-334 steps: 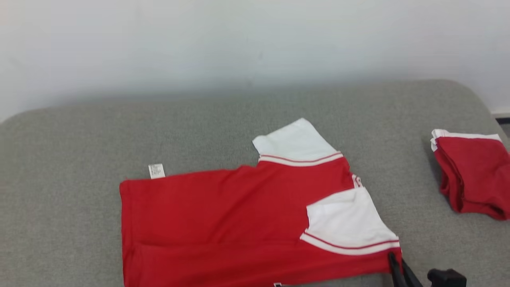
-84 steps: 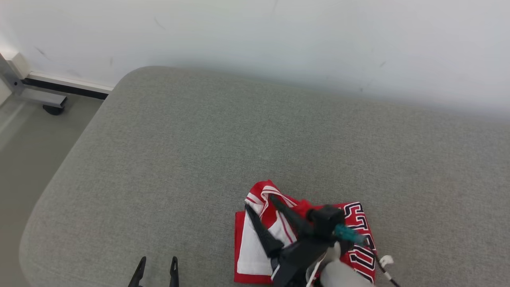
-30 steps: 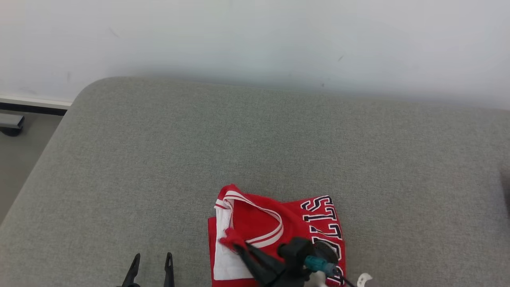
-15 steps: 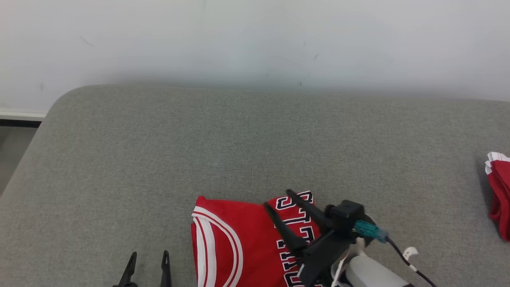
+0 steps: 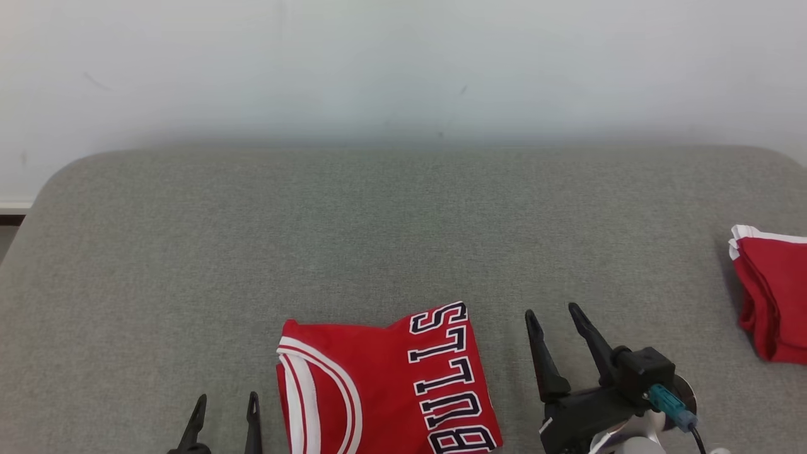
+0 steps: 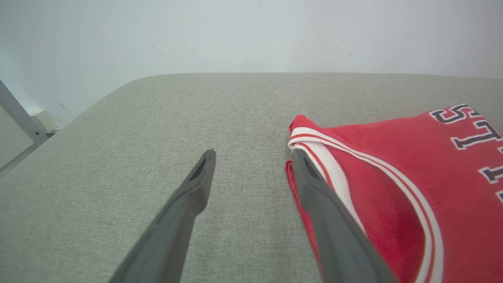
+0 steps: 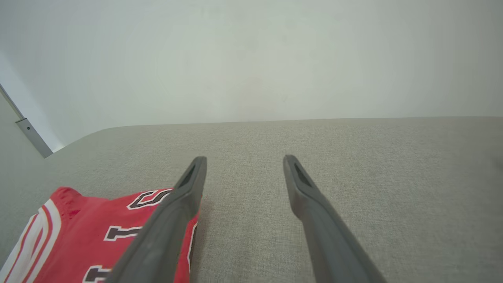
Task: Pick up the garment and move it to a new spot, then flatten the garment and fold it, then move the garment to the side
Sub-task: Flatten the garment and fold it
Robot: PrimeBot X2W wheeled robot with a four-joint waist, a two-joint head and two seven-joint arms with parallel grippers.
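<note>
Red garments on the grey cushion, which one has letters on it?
The folded jersey at the near edge, with dark white-edged letters; the red pile far right shows only red and white.

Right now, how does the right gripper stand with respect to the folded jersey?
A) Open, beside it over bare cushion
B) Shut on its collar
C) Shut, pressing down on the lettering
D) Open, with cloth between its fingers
A: the right gripper is open to the right of the jersey, with only grey cushion between its fingers and no cloth in them.
</note>
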